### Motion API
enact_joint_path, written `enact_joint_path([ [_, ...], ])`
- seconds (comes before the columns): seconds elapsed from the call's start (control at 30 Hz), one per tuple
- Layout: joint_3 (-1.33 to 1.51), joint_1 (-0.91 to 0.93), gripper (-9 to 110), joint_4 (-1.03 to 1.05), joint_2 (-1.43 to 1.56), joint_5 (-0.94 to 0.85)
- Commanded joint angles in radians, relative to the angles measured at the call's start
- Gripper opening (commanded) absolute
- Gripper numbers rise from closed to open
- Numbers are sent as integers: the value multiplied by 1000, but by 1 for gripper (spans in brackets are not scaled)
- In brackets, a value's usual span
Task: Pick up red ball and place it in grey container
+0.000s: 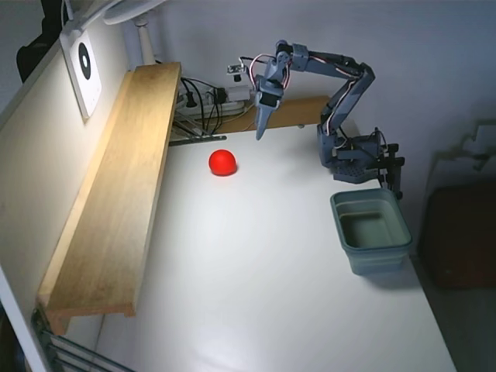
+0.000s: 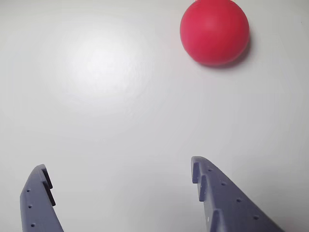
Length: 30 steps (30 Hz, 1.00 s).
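The red ball (image 1: 222, 162) lies on the white table, at the back and left of centre in the fixed view. In the wrist view it (image 2: 215, 31) sits at the top right, ahead of the fingers and apart from them. My gripper (image 1: 261, 130) hangs above the table, right of and behind the ball, pointing down. The wrist view shows it (image 2: 118, 169) open and empty, with bare table between the two purple fingers (image 2: 212, 193). The grey container (image 1: 376, 260) stands empty at the table's right edge, in front of the arm's base.
A long wooden shelf (image 1: 116, 194) runs along the table's left side. A power strip with cables (image 1: 205, 97) lies at the back by the wall. The arm's base (image 1: 356, 159) is clamped at the back right. The table's right edge runs just beyond the container.
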Motion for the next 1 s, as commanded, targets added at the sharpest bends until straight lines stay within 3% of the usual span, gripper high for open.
enact_joint_path([
  [0.0, -59, 1, 38, -39, -38, 2],
  [0.23, -111, 5, 38, -96, -147, 2],
  [0.67, -111, 214, 38, -96, -147, 2],
  [0.97, -186, 219, 38, -145, -271, 2],
])
